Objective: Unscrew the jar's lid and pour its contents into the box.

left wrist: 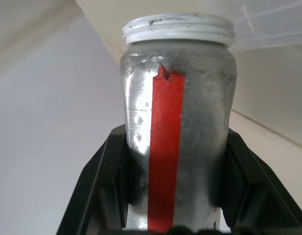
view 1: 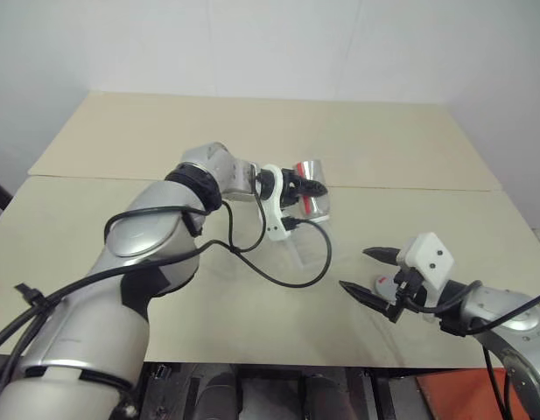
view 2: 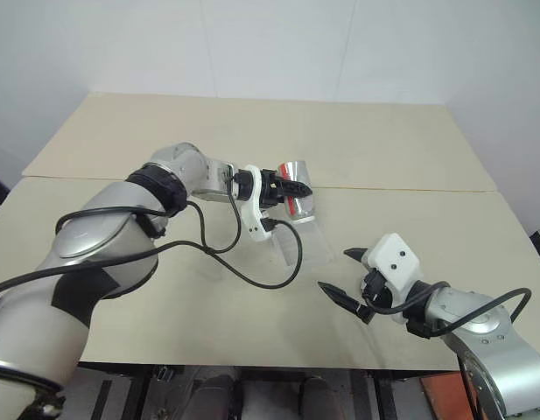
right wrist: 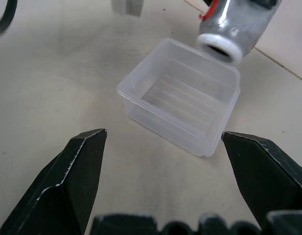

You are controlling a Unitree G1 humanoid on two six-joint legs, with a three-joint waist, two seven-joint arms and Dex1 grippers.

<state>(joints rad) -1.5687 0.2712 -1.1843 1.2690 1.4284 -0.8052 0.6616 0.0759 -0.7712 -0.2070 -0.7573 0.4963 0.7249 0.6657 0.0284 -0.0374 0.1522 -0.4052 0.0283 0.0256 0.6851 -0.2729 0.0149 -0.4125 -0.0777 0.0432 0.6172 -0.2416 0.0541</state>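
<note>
The jar [right wrist: 236,24] hangs tipped over the far corner of the box [right wrist: 182,98] — open mouth slanting down at it, lid off. The left pincer [view 2: 291,190] clamps the jar above the bench [view 2: 121,131]; the right pincer [view 1: 368,273] waits beside the box, spread wide and empty.

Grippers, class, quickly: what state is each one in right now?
Left gripper: shut on the jar, tipped over the box.
Right gripper: open, holding nothing.

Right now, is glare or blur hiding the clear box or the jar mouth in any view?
Right wrist view: box sharp, walls readable; jar mouth dark, open. Head views: box faint against the table. Left wrist view: jar close, soft sheen, label clear.
</note>
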